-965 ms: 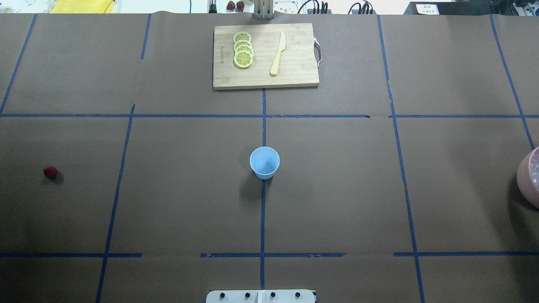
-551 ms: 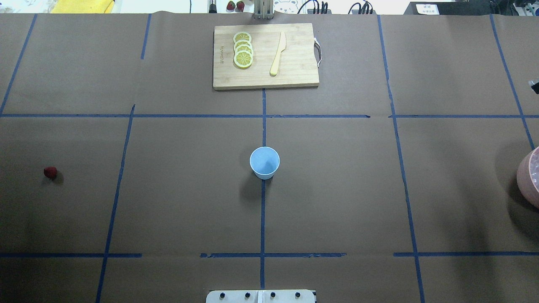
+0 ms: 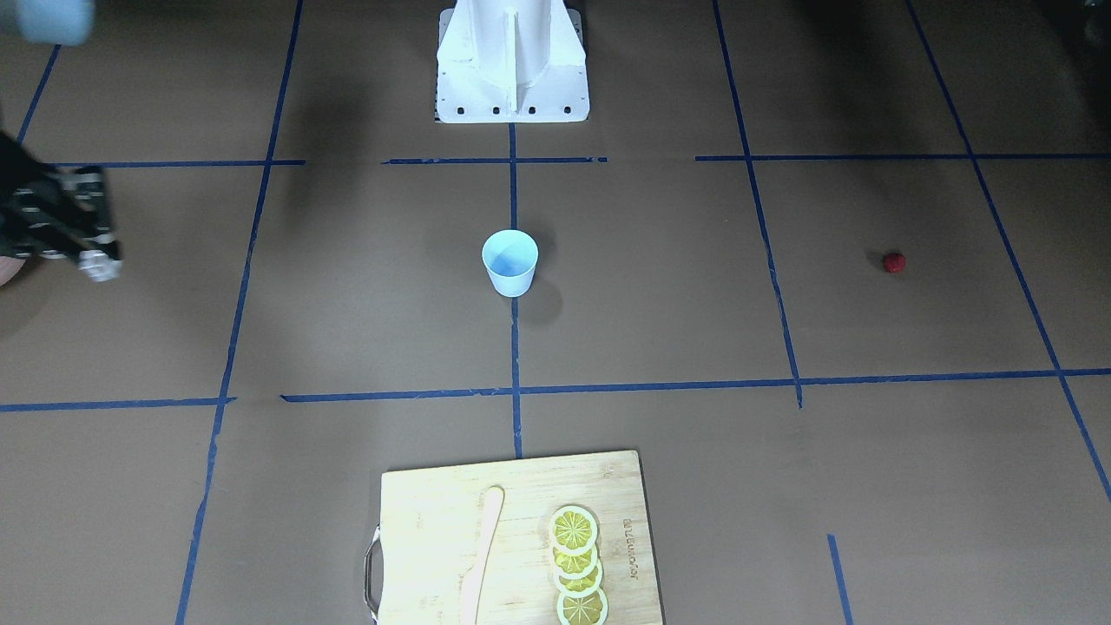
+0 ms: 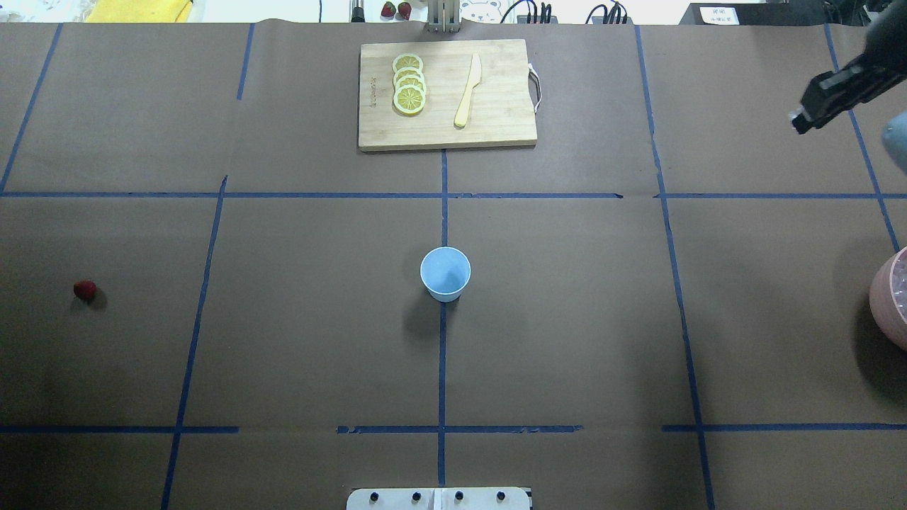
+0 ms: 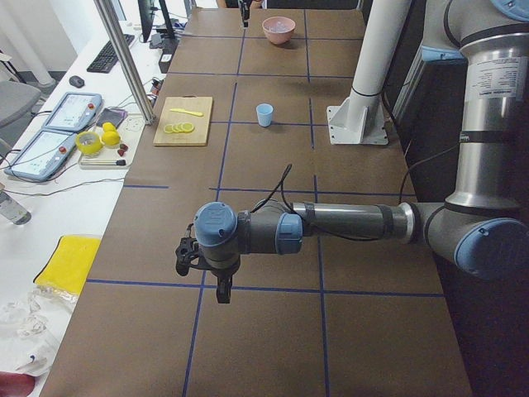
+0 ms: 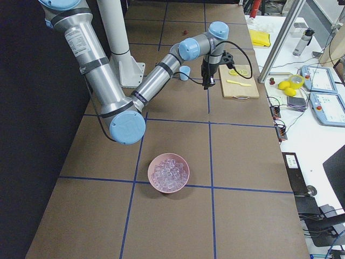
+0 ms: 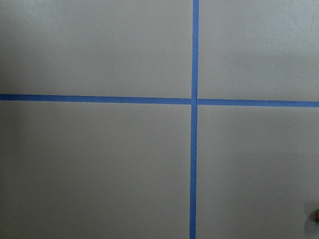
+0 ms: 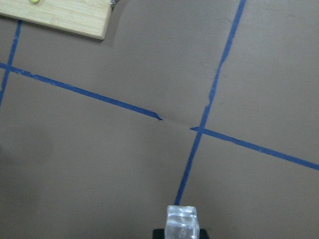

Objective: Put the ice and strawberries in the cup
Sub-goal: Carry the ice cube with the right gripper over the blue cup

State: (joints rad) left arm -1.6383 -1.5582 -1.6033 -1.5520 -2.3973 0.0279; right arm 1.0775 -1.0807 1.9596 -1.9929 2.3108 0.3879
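Step in hand: by my reading, one ice cube is being carried to the cup; the cup looks empty, so the task is near its start.
Right gripper (image 4: pixel 801 122): pinches a small clear ice cube (image 8: pixel 183 222) at its fingertips. It hangs in the air over the robot's right side of the table (image 4: pixel 567 333), well apart from the cup.
Cup (image 4: pixel 445 272): light blue, upright, mouth open, alone near the middle of the table on a blue tape line.
Spare ice (image 6: pixel 169 173): a heap of clear pieces in a pink bowl (image 6: pixel 154 182) at the robot's far right, well apart from the cup.
Strawberry (image 4: pixel 84 289): a tiny dark-red berry lying on the table at the robot's far left, well apart from the cup.
Left gripper (image 5: pixel 220 287): hangs over bare table on the left side. Whether its fingers are spread or pressed together cannot be told.
How to do it well: bring the cube right over the middle of the cup's mouth, lower it close to the rim, and only then spread the fingers. Keep the grip firm but gentle on the way, since the cube looks smooth and may slip.
What could go wrong: a drop from high up could bounce off the rim, and a finger brushing the light cup could tip it.
Also there: a wooden cutting board (image 4: pixel 496 131) on the far side, with lemon slices (image 4: pixel 409 83) and a pale knife (image 4: pixel 468 91), not needed for this task.
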